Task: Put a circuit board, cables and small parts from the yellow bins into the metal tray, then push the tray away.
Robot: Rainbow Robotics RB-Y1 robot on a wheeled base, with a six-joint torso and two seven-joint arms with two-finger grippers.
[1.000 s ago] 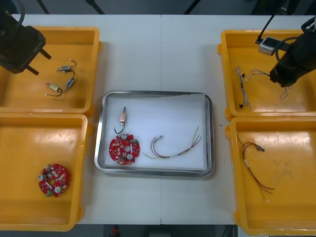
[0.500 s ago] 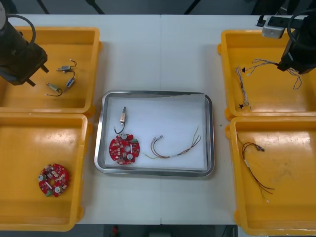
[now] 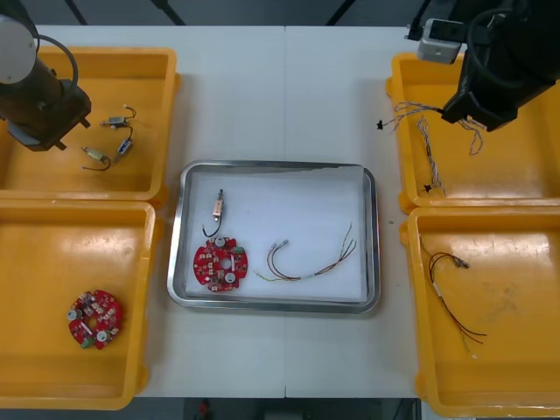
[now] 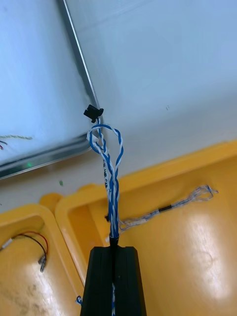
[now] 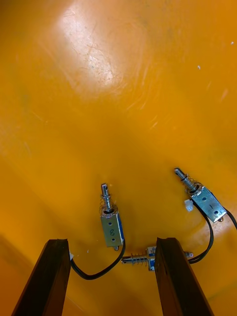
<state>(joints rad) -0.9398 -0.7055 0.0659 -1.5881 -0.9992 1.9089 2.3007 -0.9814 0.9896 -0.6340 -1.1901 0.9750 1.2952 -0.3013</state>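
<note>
The right gripper (image 4: pixel 114 249) is pinching its black fingers (image 4: pixel 101 281) on a thin twisted blue and white cable (image 4: pixel 109 163), dangling it over the glossy yellow bin (image 3: pixel 404 179) rim at two o'clock from the shiny metal tray (image 3: pixel 280 164). The left gripper (image 5: pixel 112 243) is hovering with fingers apart over small metal parts (image 5: pixel 111 224) at ten o'clock.

Right gripper (image 3: pixel 469 121) with twisted blue and white cable (image 3: pixel 409 108) above yellow bin (image 3: pixel 525 171)

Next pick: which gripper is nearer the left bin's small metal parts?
Left. Left gripper hovers by the small metal parts; right gripper is across the table, holding a cable.
</note>
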